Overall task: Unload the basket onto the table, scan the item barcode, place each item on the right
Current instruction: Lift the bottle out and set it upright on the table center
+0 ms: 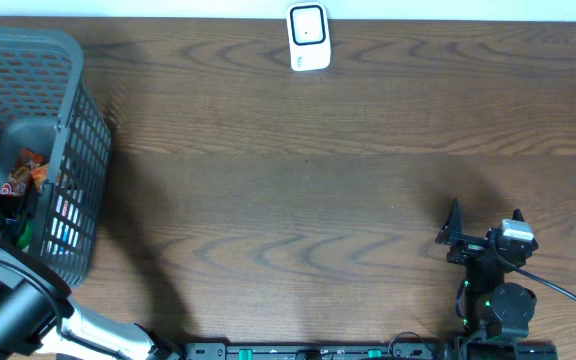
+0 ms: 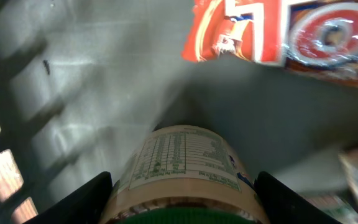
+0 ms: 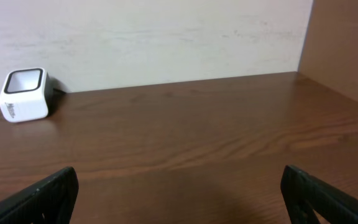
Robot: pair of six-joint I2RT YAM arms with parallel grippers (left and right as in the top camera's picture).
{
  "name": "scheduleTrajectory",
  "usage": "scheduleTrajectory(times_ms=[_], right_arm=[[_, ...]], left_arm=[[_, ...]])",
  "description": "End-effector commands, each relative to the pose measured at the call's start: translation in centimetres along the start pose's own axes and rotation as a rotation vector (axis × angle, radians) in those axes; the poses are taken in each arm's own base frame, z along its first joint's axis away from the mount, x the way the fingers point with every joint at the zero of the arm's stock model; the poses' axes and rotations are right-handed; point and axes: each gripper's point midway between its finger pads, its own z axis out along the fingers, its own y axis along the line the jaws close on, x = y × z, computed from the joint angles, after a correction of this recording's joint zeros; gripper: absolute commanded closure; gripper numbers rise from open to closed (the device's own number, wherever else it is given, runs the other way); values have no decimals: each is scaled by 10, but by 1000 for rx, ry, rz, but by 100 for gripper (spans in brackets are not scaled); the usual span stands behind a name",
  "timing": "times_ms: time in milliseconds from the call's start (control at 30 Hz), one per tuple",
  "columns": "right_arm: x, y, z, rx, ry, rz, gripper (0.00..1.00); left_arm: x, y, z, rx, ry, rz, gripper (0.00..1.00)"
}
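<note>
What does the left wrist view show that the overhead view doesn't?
Only the left wrist: the printed label on a jar, with the left gripper straddling it. Only the overhead: the scanner, the open right gripper and the wooden table. Both: the basket and the orange packet inside it.

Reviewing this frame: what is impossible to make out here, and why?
Left wrist: any barcode on the jar; only a blurred nutrition panel faces the camera, and the bottom edge crops it.
Left wrist: whether the left end effector touches the jar; contact lies at the frame edge.
Left wrist: print on the orange packet, blurred and cropped by the top edge.
Overhead: the jar's label, screened by the wall of the basket.
</note>
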Motion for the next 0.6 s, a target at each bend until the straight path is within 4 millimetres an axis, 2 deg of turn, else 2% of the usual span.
scheduleTrajectory(times_ms=[0, 133, 267, 300, 367, 400, 433, 500, 567], right_arm=[[0, 0, 0, 0, -1, -12, 1], [0, 0, 0, 0, -1, -12, 1], [0, 0, 0, 0, -1, -12, 1], [0, 0, 0, 0, -1, -12, 1], [0, 0, 0, 0, -1, -12, 1], [0, 0, 0, 0, -1, -12, 1], [0, 0, 0, 0, -1, -12, 1], [0, 0, 0, 0, -1, -12, 1], [0, 0, 0, 0, -1, -12, 1]], left_arm=[[-20, -29, -82, 209, -153, 17, 35], [-20, -53, -178, 472, -292, 33, 34], [2, -65, -277, 755, -411, 59, 34], [16, -71, -303, 854, -419, 82, 33], [44, -79, -336, 999, -392, 127, 34], [72, -89, -358, 1097, -353, 190, 33], [85, -94, -366, 1132, -337, 226, 33], [126, -107, -380, 1200, -279, 344, 32], [170, -121, -384, 1229, -216, 480, 32]])
